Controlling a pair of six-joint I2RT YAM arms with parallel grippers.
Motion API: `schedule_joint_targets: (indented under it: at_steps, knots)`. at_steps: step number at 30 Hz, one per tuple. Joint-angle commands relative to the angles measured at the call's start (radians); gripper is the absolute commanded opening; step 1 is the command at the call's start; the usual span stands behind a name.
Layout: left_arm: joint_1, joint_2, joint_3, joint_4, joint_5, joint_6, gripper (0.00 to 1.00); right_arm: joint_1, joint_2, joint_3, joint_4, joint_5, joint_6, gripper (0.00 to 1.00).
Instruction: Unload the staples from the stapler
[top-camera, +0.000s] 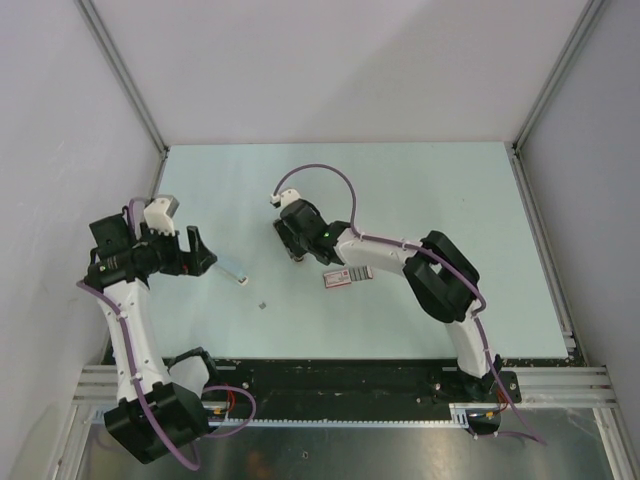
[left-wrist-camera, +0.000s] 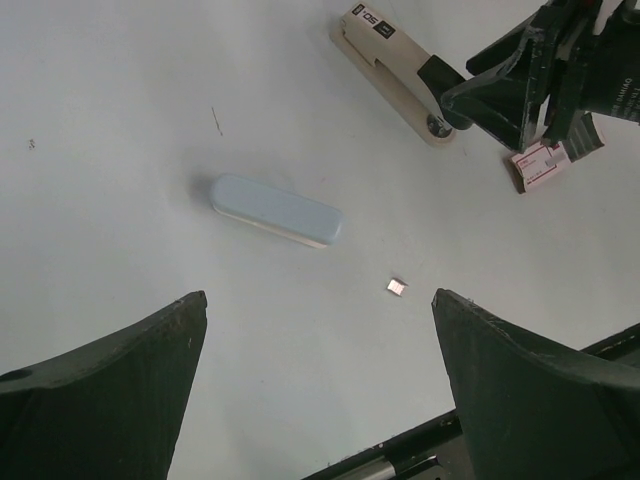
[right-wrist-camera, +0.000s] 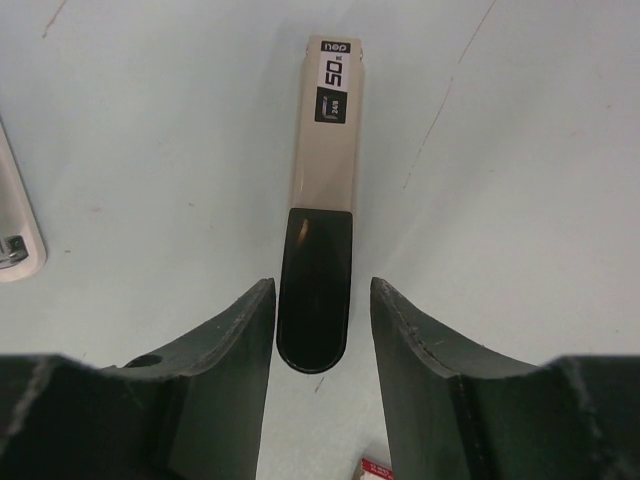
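— Pale green table (top-camera: 420, 190), grey walls on three sides. Where on it is the stapler?
— The stapler (right-wrist-camera: 325, 180), beige with a black rear end, lies flat on the table. Its black end is between the two fingers of the right pincer (right-wrist-camera: 322, 295). The beige front with the "50" label points away from this pincer.
— Does the pincer grip it?
— Its fingers stand apart, only a little wider than the stapler, one on each side. A gap shows at one finger. At the other I cannot tell if it touches.
— And what is around?
— A small pink-red and grey box (top-camera: 338, 277) lies just behind the right pincer, beside its arm. The left pincer (left-wrist-camera: 320, 395) is spread wide and holds nothing. In front of it, apart from its fingers, lies a pale grey-blue bar (left-wrist-camera: 275, 210). A tiny metal piece (left-wrist-camera: 397, 287) lies a bit nearer to this pincer than the bar.
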Motion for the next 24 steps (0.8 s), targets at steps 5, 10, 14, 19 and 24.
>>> schedule_joint_targets:
  at_steps: [5, 10, 14, 19, 24]
  knots:
    - [-0.017, -0.010, 0.002, 0.006, 0.019, 0.015, 0.99, -0.027, 0.048, 0.049, -0.020, -0.037, 0.025, 0.47]
    - [-0.029, -0.007, 0.006, 0.006, 0.017, 0.010, 1.00, -0.031, 0.051, 0.052, -0.012, -0.047, 0.028, 0.35]
    - [-0.065, -0.010, 0.006, 0.007, 0.001, 0.007, 1.00, -0.034, 0.059, 0.069, -0.012, -0.059, 0.035, 0.21]
    - [-0.190, 0.006, 0.006, 0.014, -0.054, -0.031, 0.98, -0.051, 0.043, 0.082, -0.007, -0.101, 0.095, 0.02]
    - [-0.299, 0.076, 0.006, 0.073, -0.093, -0.102, 0.93, -0.066, -0.059, 0.006, 0.084, -0.101, 0.194, 0.00]
